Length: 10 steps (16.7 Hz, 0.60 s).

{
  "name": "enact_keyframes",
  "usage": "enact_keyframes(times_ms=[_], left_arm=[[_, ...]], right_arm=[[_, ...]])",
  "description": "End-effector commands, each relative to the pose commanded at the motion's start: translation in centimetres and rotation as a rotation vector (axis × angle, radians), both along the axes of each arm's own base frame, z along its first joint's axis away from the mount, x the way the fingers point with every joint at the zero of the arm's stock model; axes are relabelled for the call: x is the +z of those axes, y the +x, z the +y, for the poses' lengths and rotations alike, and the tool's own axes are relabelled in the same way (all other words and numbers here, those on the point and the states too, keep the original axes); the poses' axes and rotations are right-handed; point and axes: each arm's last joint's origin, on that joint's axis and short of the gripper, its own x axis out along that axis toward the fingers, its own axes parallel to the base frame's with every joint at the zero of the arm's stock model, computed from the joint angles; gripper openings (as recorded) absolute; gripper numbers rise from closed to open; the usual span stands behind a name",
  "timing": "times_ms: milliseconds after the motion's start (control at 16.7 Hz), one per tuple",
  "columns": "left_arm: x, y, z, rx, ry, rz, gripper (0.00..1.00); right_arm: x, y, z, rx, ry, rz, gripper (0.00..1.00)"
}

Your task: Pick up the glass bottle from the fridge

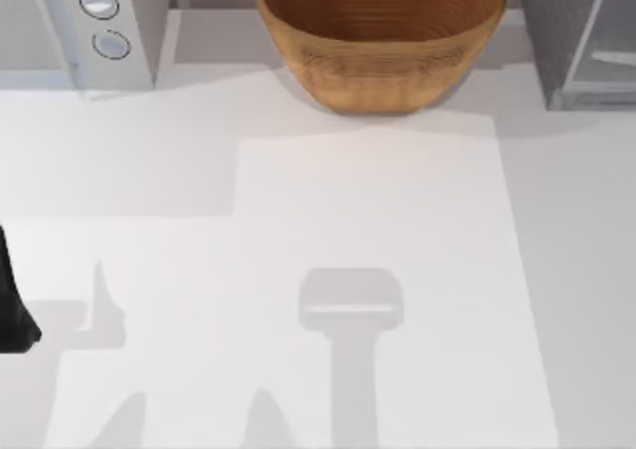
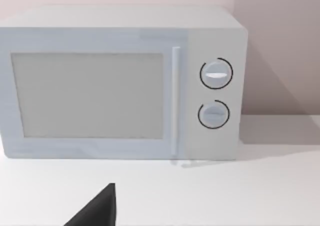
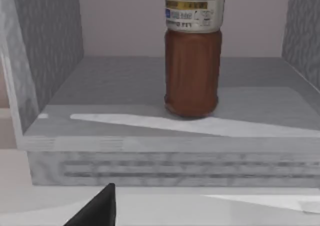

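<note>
The brown glass bottle with a pale printed label (image 3: 192,61) stands upright on the grey floor of the dark grey, boxy fridge (image 3: 165,156), its long axis vertical and its base flat on the shelf; the neck and cap run out of the right wrist view, so which way the label faces beyond that cannot be told. The bottle sits toward the middle of the compartment, apart from both speckled grey side walls. From above, the fridge (image 1: 581,42) stands at the far right corner of the white tabletop (image 1: 348,221), its pale translucent panel angled outward.

The woven brown bowl (image 1: 383,42) rests at the far edge of the tabletop, near the middle, and nothing lies inside it. The white microwave with two round knobs (image 1: 70,27) occupies the far left corner, its door closed in the left wrist view (image 2: 120,86).

The left gripper (image 1: 12,315) is a dark shape at the left edge of the tabletop; how far its fingers are parted I cannot tell. The right gripper (image 3: 97,208) shows as a dark finger in front of the fridge's base, well short of the bottle and holding nothing visible; its opening I cannot tell either.
</note>
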Motion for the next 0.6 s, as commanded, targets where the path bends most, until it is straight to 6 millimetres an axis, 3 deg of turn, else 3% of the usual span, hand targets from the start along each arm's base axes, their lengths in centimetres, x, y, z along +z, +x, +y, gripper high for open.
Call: enact_keyframes(times_ms=[360,600], left_arm=[[0.0,0.0,0.0,0.000,0.000,0.000,1.00],[0.0,0.0,0.0,0.000,0.000,0.000,1.00]], right_arm=[[-0.1,0.3,0.0,0.003,0.002,0.005,1.00],[-0.1,3.9,-0.9,-0.003,-0.001,0.009,1.00]])
